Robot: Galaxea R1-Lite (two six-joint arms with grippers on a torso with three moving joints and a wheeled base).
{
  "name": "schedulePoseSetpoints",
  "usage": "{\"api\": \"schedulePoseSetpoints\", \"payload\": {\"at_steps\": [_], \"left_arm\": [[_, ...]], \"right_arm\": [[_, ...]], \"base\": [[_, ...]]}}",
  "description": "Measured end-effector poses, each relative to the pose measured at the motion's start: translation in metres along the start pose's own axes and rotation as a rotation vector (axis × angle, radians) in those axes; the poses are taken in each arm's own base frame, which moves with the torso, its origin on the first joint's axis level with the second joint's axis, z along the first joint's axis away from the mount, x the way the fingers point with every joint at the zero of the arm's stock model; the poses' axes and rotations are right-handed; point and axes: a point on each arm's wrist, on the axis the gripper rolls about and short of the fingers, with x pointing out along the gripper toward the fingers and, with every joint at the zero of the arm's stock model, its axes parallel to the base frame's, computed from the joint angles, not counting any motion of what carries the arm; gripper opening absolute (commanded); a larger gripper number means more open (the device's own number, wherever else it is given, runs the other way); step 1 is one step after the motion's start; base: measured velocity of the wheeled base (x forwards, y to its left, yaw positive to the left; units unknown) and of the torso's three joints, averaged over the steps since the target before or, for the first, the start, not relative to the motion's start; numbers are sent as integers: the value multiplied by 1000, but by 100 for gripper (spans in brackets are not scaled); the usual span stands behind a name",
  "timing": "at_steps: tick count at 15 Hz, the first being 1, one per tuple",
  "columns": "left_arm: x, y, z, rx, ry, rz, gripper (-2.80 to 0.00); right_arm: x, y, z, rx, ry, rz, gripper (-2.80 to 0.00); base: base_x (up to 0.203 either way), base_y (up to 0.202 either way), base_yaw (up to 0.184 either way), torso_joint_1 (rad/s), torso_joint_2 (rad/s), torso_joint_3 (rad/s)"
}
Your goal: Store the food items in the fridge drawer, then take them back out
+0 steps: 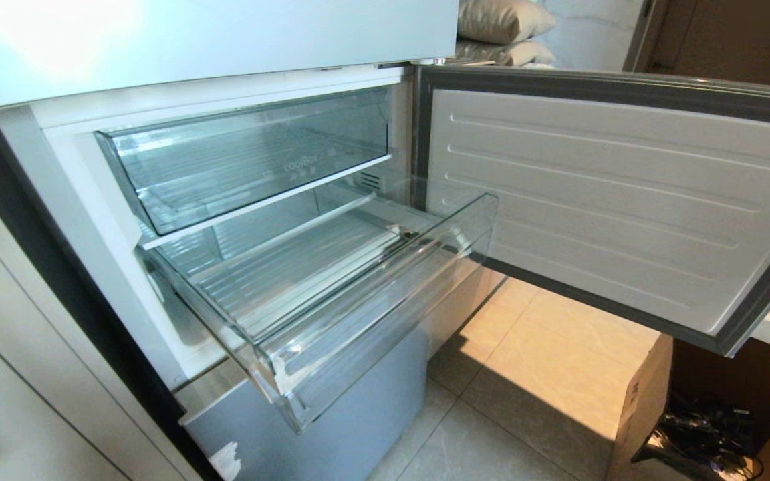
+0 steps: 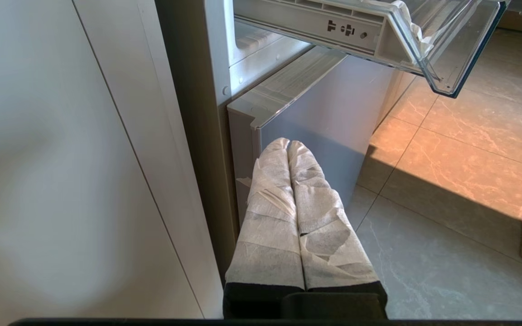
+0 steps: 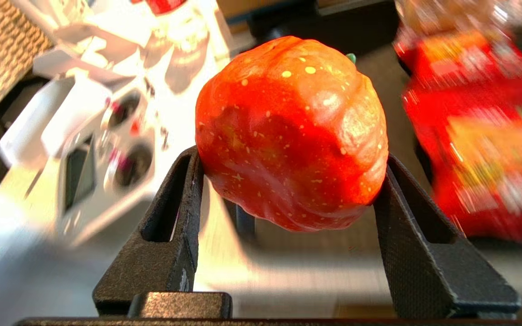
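Note:
A glossy red-orange, tomato-like food item (image 3: 290, 131) fills the right wrist view, and my right gripper (image 3: 292, 158) is shut on it, one black finger pressing each side. It hangs above a blurred surface. The fridge drawer (image 1: 385, 314), a wide clear bin, stands pulled out of the fridge and shows nothing inside. Its taped front corner (image 2: 442, 54) appears in the left wrist view. My left gripper (image 2: 288, 144) is shut with nothing in it, its wrapped fingers pressed together low beside the fridge's grey bottom front. Neither arm shows in the head view.
A second clear bin (image 1: 244, 153) sits pushed in above the drawer. The fridge door (image 1: 612, 200) stands wide open to the right. A cardboard box (image 1: 639, 401) stands on the tiled floor. Behind the held item lie a white device (image 3: 93, 154) and a red packet (image 3: 483, 149).

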Motion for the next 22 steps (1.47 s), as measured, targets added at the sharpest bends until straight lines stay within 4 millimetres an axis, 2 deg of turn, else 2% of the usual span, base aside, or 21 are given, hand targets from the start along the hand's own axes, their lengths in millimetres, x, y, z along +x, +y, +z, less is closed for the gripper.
{"api": "schedulePoseSetpoints", "payload": {"at_steps": [3, 6, 10, 13, 14, 19, 22], "left_arm": [[0, 0, 0, 0, 0, 0, -280], [0, 0, 0, 0, 0, 0, -280], [0, 0, 0, 0, 0, 1, -280], [0, 0, 0, 0, 0, 0, -280], [0, 0, 0, 0, 0, 0, -280], [0, 0, 0, 0, 0, 0, -280], [0, 0, 0, 0, 0, 1, -280]], "right_arm": [[40, 0, -5, -10, 0, 22, -280], [69, -5, -17, -10, 25, 20, -280], [93, -11, -33, -12, 56, 3, -280], [99, -14, -39, -18, 72, 0, -280], [99, -14, -40, -18, 75, -1, 0], [96, -14, -42, -20, 84, -4, 0], [83, -11, -38, -20, 84, -7, 0]], "base": [[0, 0, 0, 0, 0, 0], [0, 0, 0, 0, 0, 0], [0, 0, 0, 0, 0, 0], [0, 0, 0, 0, 0, 0], [0, 0, 0, 0, 0, 0], [0, 0, 0, 0, 0, 0], [0, 0, 0, 0, 0, 0]]}}
